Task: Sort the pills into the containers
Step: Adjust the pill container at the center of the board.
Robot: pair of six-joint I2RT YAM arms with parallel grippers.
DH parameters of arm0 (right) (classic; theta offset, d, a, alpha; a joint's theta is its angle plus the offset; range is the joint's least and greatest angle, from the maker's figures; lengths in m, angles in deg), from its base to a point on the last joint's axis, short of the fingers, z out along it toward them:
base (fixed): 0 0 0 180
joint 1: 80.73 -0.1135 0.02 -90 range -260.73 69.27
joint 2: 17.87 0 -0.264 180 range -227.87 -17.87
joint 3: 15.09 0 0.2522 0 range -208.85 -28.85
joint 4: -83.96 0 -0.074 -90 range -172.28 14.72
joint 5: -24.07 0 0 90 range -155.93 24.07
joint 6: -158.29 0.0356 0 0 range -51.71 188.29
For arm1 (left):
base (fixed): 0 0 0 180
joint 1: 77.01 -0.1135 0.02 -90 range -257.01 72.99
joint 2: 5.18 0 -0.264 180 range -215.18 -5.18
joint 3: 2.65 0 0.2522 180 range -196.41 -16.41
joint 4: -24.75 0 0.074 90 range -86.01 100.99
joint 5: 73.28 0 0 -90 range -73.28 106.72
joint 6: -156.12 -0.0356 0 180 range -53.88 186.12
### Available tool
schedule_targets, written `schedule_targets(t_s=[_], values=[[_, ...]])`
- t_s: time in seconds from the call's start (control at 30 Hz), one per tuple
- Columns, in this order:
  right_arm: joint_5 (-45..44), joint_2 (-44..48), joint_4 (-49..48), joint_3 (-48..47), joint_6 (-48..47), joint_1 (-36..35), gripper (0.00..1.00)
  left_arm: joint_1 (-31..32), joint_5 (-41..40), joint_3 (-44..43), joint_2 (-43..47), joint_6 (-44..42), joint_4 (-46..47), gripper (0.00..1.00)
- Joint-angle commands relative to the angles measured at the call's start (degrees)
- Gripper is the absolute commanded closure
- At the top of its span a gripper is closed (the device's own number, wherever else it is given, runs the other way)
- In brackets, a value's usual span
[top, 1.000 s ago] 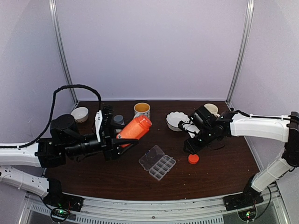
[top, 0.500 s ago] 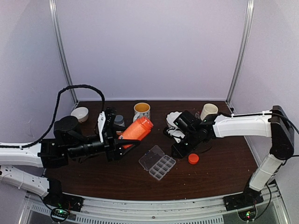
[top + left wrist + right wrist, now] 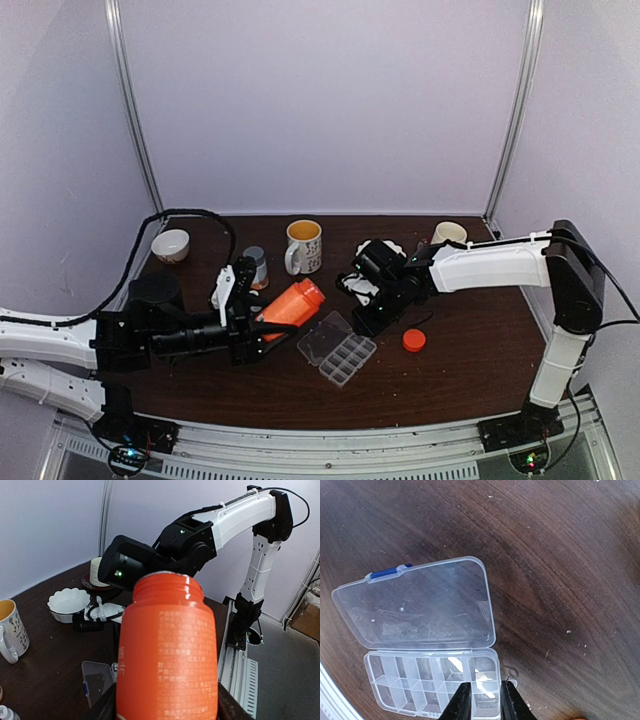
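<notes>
**Orange plastic cylindrical bottle (image 3: pixel 295 300) in the left claw (image 3: pixel 268 316), flat clear plastic pill box (image 3: pixel 338 348) open on the dark wooden bench (image 3: pixel 470 380)**

The left claw is clenched around the bottle's lower body. The bottle is tilted, uncapped mouth aimed toward the right arm. A round orange cap (image 3: pixel 414 340) sits on the bench, right of the box and apart from it.

The box lies near the middle of the bench, between the two arms. Its hinged lid (image 3: pixel 417 605) is flung flat, blue latch (image 3: pixel 387 572) at the outer edge, and the two rows of small compartments (image 3: pixel 415 680) are exposed beside it.

Over to the right claw (image 3: pixel 482 702): it hangs directly above the compartments at one end of the box. Its black fingers (image 3: pixel 461 702) are drawn close with a slim gap between them. Pinching the box wall or merely above it, I cannot tell.

Tiny pale specks (image 3: pixel 568 631) dot the wood beside the box, too small to call as pills.

Along the back:
- a white mug with a yellow inside (image 3: pixel 304 245)
- a small grey-capped bottle (image 3: pixel 256 264)
- a small white bowl (image 3: pixel 171 244)
- a white scalloped dish (image 3: pixel 69 601) by the right arm
- a cream cup (image 3: pixel 449 233)
</notes>
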Motion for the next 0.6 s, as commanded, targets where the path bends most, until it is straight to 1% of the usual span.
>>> schedule_targets(t_s=[0.0, 0.27, 0.57], values=[[-2.90, -1.26, 0.38, -1.42, 0.24, -0.41, 0.77, 0.71, -0.84, 3.01, -0.09, 1.94, 5.32, 0.73], [-3.61, -2.87, 0.36, -1.57, 0.68, -0.44, 0.81, 1.49, -1.21, 4.43, -2.01, 2.65, 6.40, 0.73], [-3.80, -5.08, 0.03, -2.02, 1.49, -0.49, 0.84, 1.81, -1.21, 5.33, -1.40, 2.90, 6.91, 0.74]])
